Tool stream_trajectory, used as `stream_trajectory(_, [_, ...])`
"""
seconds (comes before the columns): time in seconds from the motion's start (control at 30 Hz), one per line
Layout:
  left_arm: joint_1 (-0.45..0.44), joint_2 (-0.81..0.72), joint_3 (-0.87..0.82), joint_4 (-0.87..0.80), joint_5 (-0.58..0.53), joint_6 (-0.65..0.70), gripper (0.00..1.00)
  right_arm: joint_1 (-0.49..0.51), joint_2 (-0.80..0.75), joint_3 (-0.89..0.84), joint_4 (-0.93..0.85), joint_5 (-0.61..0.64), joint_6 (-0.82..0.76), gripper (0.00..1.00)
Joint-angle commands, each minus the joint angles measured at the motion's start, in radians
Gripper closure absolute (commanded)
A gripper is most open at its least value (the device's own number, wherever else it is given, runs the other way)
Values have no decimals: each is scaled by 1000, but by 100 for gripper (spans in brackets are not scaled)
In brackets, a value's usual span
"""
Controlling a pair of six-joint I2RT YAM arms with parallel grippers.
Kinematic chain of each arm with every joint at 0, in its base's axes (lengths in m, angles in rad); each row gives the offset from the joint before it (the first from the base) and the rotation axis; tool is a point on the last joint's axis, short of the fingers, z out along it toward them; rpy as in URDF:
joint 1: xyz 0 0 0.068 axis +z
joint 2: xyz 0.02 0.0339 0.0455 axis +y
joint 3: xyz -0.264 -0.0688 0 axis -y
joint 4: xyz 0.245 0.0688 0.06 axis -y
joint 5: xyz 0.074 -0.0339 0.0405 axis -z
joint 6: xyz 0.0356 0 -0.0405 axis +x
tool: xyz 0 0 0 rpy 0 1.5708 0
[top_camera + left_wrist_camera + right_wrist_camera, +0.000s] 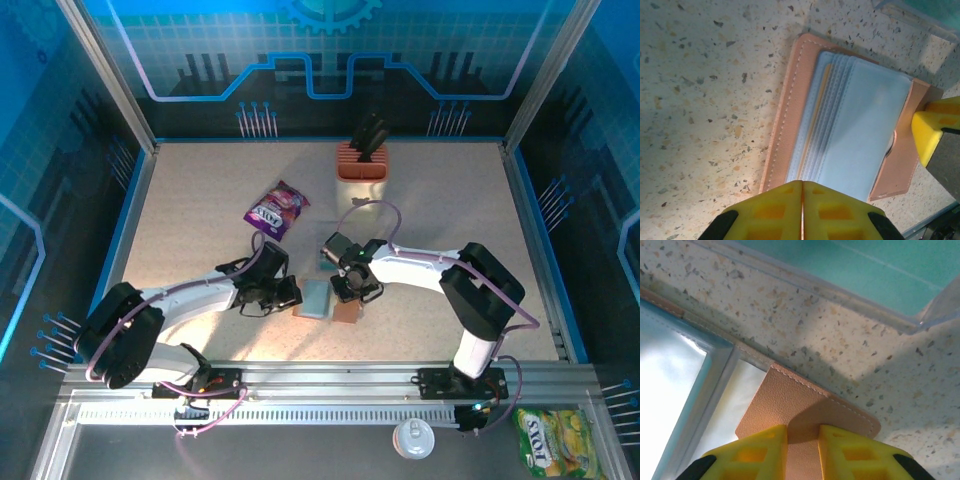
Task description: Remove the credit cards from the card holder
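Note:
The card holder (318, 298) lies open on the speckled table, with grey-blue pockets (860, 125) inside a brown leather rim (785, 115). A thin tan-orange card edge (818, 107) shows between the pocket layers; the rest of the credit cards is hidden inside. My left gripper (802, 186) is shut, its yellow tips together at the near edge of the pockets. My right gripper (802, 432) is part open at the holder's brown flap (790, 400), which runs between its fingers. One of its fingers (929, 134) sits at the flap in the left wrist view.
A clear plastic sleeve (865, 275) over a teal surface lies just beyond the holder. A purple snack packet (278, 208) and a cream-and-orange knife block (362, 160) stand further back. A white lid (413, 438) and a yellow-green packet (555, 440) sit by the near rail.

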Motion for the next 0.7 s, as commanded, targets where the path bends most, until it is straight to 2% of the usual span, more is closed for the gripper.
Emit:
stream_trajectory(0.0, [5, -24, -13, -13, -5, -19, 90, 8, 10, 21, -46, 55, -28, 75])
stream_trajectory(0.33, [0, 16, -10, 11, 4, -20, 90, 58, -76, 65, -103, -18, 5, 71])
stream_trajectory(0.57, [-8, 51, -10, 33, 16, -19, 90, 67, -114, 27, 1, -160, 97, 68])
stream_trajectory(0.67, [-22, 53, -2, 4, -12, -13, 90, 66, -117, 7, 42, -186, 140, 65])
